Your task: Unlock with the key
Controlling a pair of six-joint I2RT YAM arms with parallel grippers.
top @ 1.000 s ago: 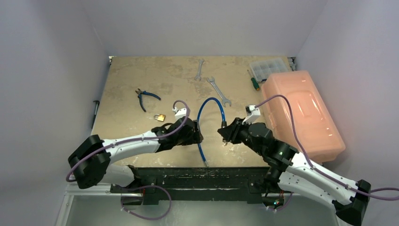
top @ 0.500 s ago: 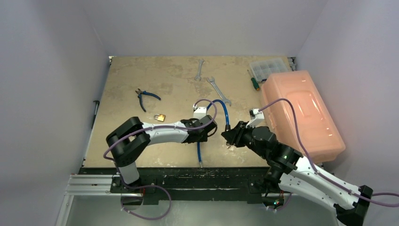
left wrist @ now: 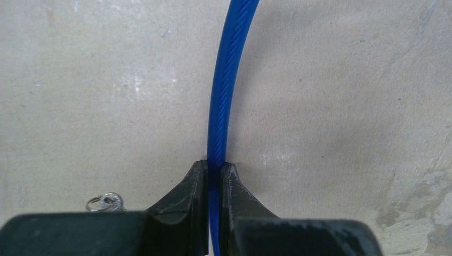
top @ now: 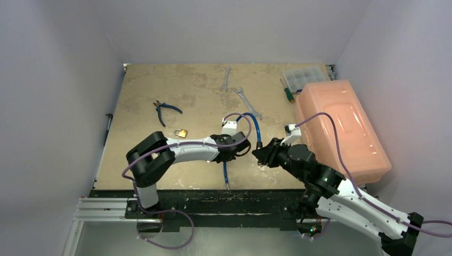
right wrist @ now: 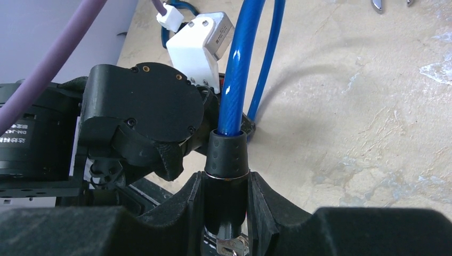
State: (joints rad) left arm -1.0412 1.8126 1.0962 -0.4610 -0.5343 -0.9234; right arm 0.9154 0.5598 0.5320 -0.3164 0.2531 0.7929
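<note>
A blue cable lock (top: 250, 120) loops on the table's front middle. My left gripper (top: 237, 151) is shut on the blue cable (left wrist: 226, 80), its fingertips pinching it from both sides (left wrist: 214, 166). My right gripper (top: 259, 154) is shut on the lock's black barrel (right wrist: 226, 160), where the cable (right wrist: 240, 69) enters it. A silvery key (right wrist: 230, 247) shows at the barrel's lower end, mostly hidden between my fingers. A small silvery ring (left wrist: 105, 202) lies on the table by my left finger. A small brass padlock (top: 182, 133) lies to the left of both grippers.
Blue-handled pliers (top: 164, 109) lie back left. Two silver wrenches (top: 247, 103) (top: 226, 78) lie at the back middle. An orange plastic box (top: 341, 128) fills the right side, with a clear organiser (top: 304, 77) and a green screwdriver (top: 288, 93) behind it.
My left arm has swung right and its gripper now sits further right on the cable. The right gripper has shifted slightly right with the barrel. The cable's loose end moved a little left.
</note>
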